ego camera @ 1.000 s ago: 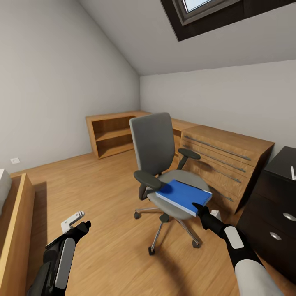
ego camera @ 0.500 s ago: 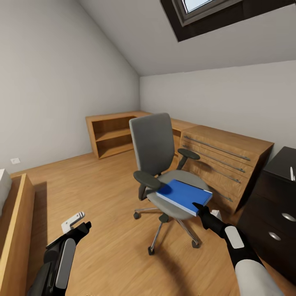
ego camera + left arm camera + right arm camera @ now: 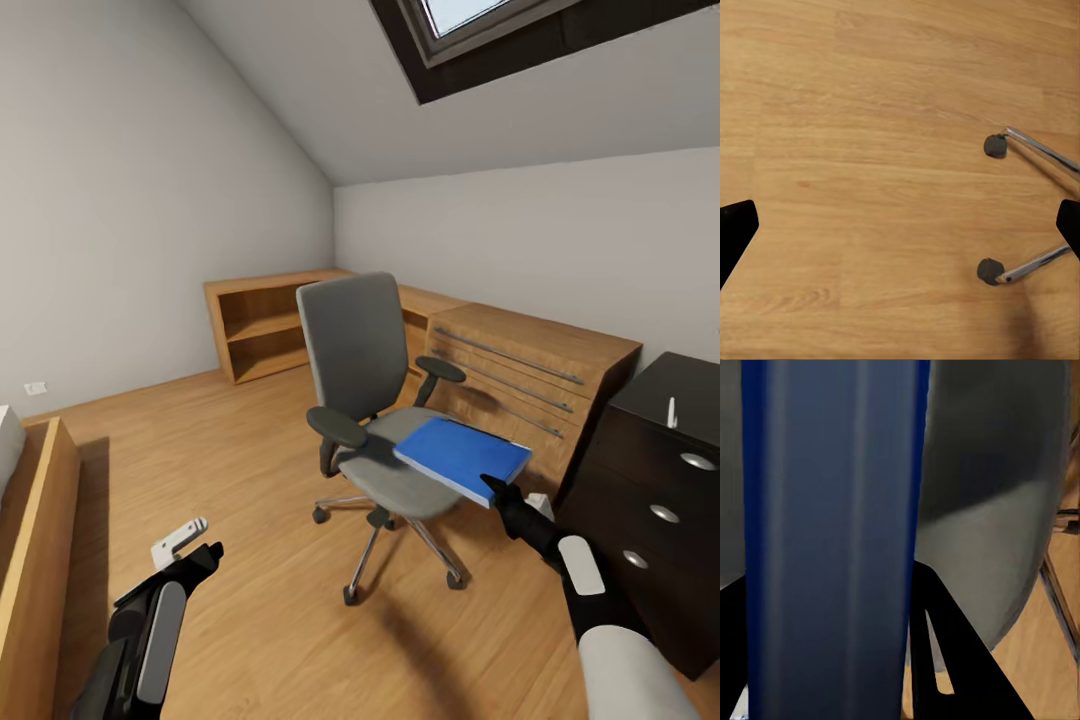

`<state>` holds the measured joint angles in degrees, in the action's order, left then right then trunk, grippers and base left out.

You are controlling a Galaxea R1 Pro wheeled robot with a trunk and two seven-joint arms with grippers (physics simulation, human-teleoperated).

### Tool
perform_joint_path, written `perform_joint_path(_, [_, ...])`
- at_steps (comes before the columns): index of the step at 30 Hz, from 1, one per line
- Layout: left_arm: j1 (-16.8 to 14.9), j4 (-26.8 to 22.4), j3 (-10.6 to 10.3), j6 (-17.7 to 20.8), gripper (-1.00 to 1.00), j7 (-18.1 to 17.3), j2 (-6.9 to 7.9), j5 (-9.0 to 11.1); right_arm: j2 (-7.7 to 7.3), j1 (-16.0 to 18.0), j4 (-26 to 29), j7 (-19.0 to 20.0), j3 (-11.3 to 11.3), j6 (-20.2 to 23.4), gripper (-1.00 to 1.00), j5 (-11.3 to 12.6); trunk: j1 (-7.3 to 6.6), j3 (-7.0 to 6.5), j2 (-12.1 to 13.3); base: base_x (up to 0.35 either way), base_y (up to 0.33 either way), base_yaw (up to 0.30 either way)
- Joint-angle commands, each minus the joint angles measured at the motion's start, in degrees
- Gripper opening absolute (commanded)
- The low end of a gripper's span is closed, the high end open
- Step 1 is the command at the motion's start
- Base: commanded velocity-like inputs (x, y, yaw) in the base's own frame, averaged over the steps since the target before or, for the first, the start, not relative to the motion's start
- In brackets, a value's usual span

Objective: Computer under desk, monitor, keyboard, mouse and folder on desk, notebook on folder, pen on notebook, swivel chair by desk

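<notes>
The blue folder (image 3: 462, 458) is gripped at its near corner by the right hand (image 3: 497, 490), whose fingers (image 3: 945, 660) are closed on either side of its edge in the right wrist view. The folder is held over the front of the seat of the grey swivel chair (image 3: 372, 385), jutting past the seat's edge; whether it touches the padding cannot be told. The left hand (image 3: 190, 545) is held low over the wooden floor (image 3: 240, 470), spread wide and empty. A small white pen (image 3: 672, 411) stands on the black tabletop (image 3: 690, 385) at the right, beside the wooden dresser (image 3: 520, 375).
</notes>
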<state>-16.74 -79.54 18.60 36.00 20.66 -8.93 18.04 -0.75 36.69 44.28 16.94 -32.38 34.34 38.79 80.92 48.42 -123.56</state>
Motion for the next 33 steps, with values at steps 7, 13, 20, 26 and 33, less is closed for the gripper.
perform_joint_path(7, [-0.04, 1.89, -0.39, -0.1, 1.0, 0.56, -0.04, 0.53, 0.04, 0.05, 6.96, -1.64, -0.3, 0.47, -1.0, -0.19, -1.55, -1.2, 2.78, -0.002, -0.007, 0.0])
perform_joint_path(13, [-0.04, 2.42, -1.11, -0.14, 1.0, 0.67, -0.04, 0.5, 0.19, 0.03, 11.01, -3.69, -0.47, 0.68, -1.0, -0.11, -2.86, -2.27, 5.19, 0.0, 0.0, 0.0])
perform_joint_path(20, [-0.04, 5.32, -1.55, -0.36, 1.0, 0.86, 0.02, 0.4, 0.48, -1.72, 19.05, -4.22, -0.57, 0.98, -1.0, 0.0, -4.4, -3.53, 8.0, 0.0, 0.0, 0.0])
perform_joint_path(26, [-0.04, 6.59, -1.7, -0.98, 1.0, 0.87, 0.05, 0.38, 2.25, -6.32, 30.79, -5.1, -0.77, 1.08, -1.0, 0.15, -5.72, -4.61, 10.4, 0.0, 0.0, 0.0])
perform_joint_path(33, [-0.04, 6.81, -1.72, -1.1, 1.0, 0.8, 0.05, 0.4, 4.68, -10.52, 40.78, -9.24, -1.64, 0.97, -1.0, 0.26, -7.26, -5.87, 13.21, 0.0, 0.0, 0.0])
